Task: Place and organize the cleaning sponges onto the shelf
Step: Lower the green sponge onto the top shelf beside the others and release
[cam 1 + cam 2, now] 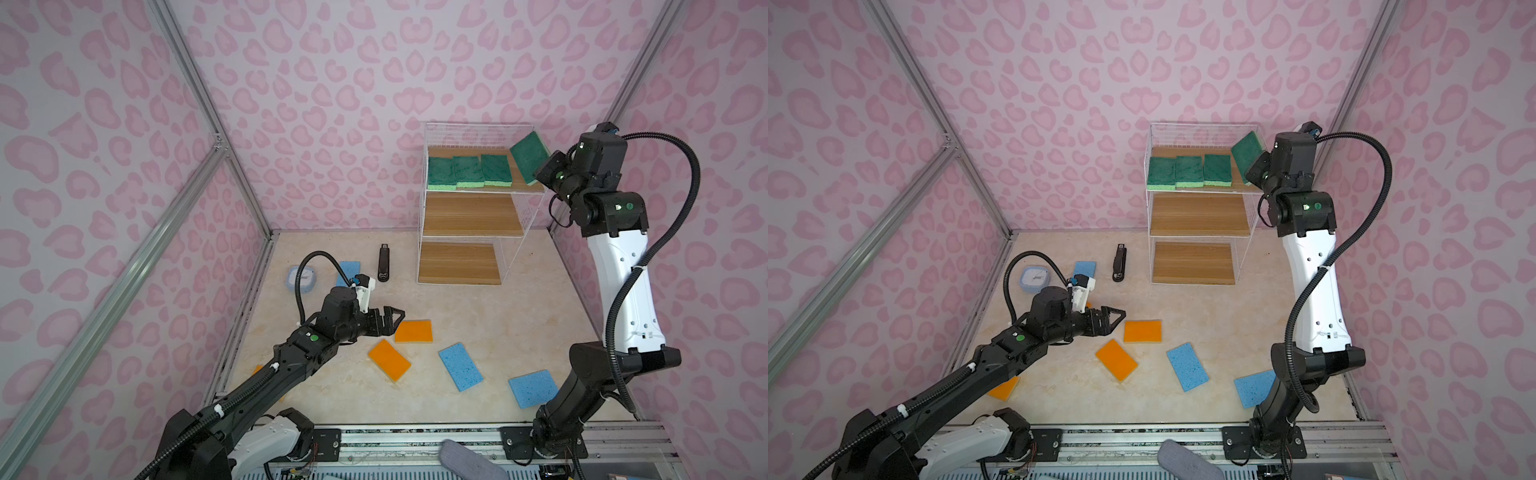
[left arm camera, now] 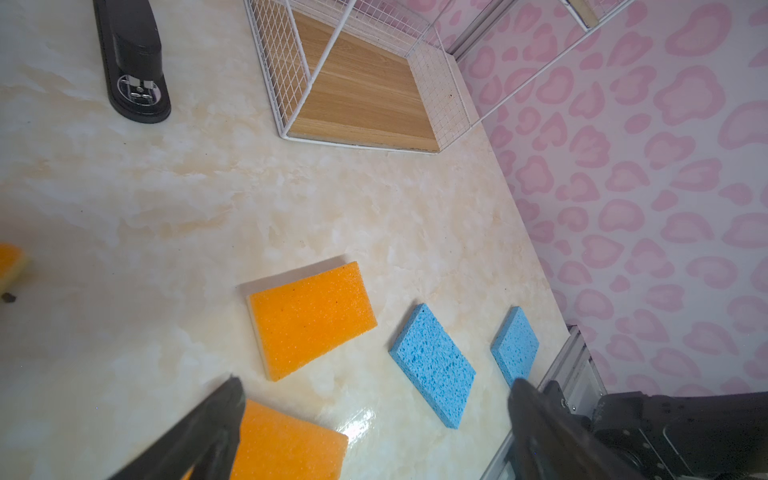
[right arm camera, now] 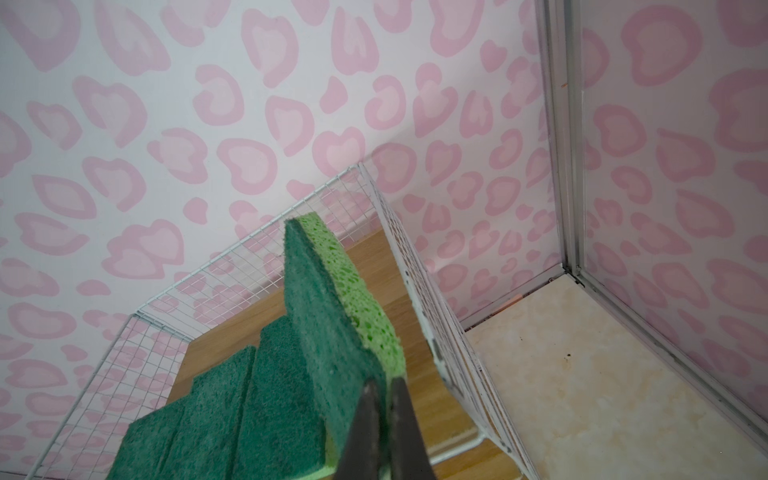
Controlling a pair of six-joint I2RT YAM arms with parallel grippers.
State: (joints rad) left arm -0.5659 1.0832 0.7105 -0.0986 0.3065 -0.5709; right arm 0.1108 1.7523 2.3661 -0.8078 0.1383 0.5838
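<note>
The right gripper (image 3: 384,388) is pinched narrow on one short edge of a green sponge (image 3: 328,316). It holds the sponge tilted, with the dark face towards the row, over the right end of the top board of the shelf (image 1: 469,216). The shelf's wire side wall (image 3: 419,299) runs just beside the sponge's light-green face; whether they touch I cannot tell. On the other side lie three green sponges (image 1: 468,171), flat in a row and edge to edge. They fill the left and middle of that board, and a strip of bare wood shows between the row and the held sponge. The middle and bottom boards are bare.

The left gripper (image 1: 397,321) hangs low over the table (image 1: 498,316) with its jaws spread wide and nothing between them. Just past its fingertips lies an orange sponge (image 1: 413,331), and a second orange sponge (image 1: 389,360) lies near it, at an angle. A third orange sponge (image 1: 1005,389) is partly hidden under the left arm.

Two blue sponges (image 1: 460,366) lie apart towards the right arm's base, with the farther one beside that arm. Another blue sponge (image 1: 1084,269) sits behind the left wrist, between a small blue clock (image 1: 1034,279) and a black stapler (image 1: 383,264). Open tabletop lies in front of the shelf.
</note>
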